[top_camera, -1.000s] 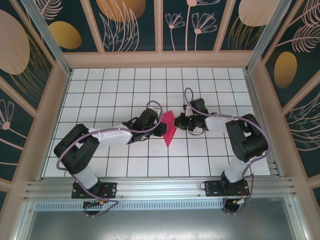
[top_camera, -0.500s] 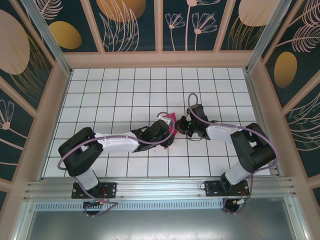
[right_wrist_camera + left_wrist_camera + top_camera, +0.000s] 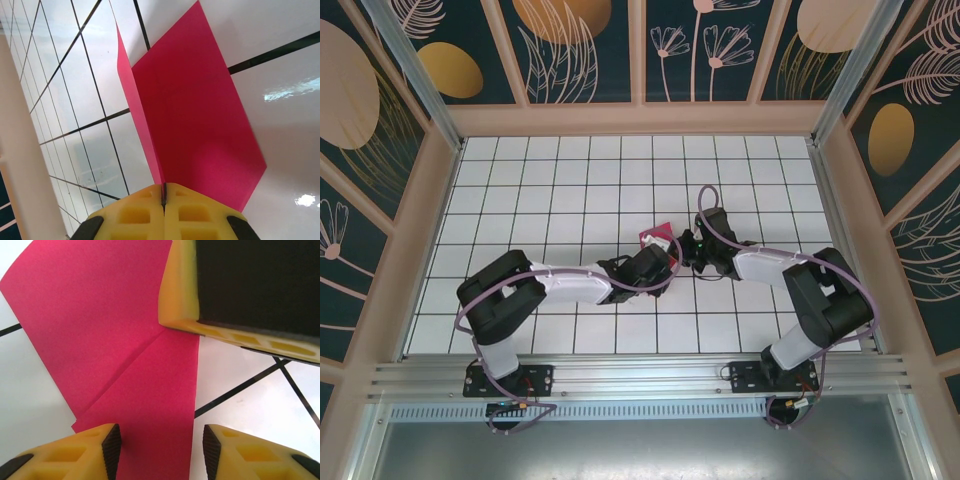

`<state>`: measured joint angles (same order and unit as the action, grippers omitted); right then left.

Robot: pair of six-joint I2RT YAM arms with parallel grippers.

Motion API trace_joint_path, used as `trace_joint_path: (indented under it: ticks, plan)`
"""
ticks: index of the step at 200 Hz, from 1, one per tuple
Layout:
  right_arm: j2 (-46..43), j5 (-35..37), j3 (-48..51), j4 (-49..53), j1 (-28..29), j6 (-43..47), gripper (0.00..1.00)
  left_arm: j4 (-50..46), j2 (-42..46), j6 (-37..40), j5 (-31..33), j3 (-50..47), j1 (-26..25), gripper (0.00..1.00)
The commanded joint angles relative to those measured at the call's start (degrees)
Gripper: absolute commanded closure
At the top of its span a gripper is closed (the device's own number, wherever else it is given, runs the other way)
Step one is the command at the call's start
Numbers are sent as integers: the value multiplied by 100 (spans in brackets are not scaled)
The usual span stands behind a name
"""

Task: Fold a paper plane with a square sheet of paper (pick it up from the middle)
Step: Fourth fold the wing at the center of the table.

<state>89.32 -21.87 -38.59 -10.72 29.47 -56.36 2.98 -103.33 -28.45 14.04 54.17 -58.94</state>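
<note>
Top view, against half a second back: the left arm's elbow has swung right. The left pincer now covers the near part of the thin magenta-red folded sheet of paper, so less red shows. The right arm is much as it was

Left wrist view: the left pincer stands apart, its yellow ribbed fingers carrying black pads. The matte sheet runs between them over the glossy white, black-lined desk, and a diagonal fold edge crosses it

Right wrist view: the right pincer is closed together on the sheet's near edge. A narrow flap stands up beside a broad panel, a relief the top camera misses

The sheet sits mid-desk, between both pincers
</note>
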Motion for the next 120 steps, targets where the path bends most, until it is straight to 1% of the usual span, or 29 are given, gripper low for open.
trace_joint_path:
  ticks: [1, 11, 46, 54, 81, 96, 109, 120]
  plan:
    - [-173, 123, 44, -58, 53, -95, 100, -234, -149, 154, 243, 122, -65, 55]
    - [-172, 108, 44, -53, 58, -94, 99, -263, -166, 155, 276, 283, -65, 57]
    - [-172, 130, 25, 52, 50, -35, 97, -290, -140, 201, 402, 278, -68, 66]
    - [-172, 130, 27, 57, 49, -35, 95, -282, -129, 214, 406, 263, -70, 69]
    - [-216, 107, 2, 131, 8, 94, 91, -241, -86, 243, 394, 212, -73, 73]
    - [-243, -20, -31, 180, -66, 249, 86, -213, -68, 250, 395, 189, -66, 76]
    - [-232, -127, -93, 359, -165, 461, 81, -138, -56, 261, 371, 188, -72, 82]
    - [-209, -286, -137, 456, -279, 622, 80, -90, -56, 250, 379, 15, -71, 84]
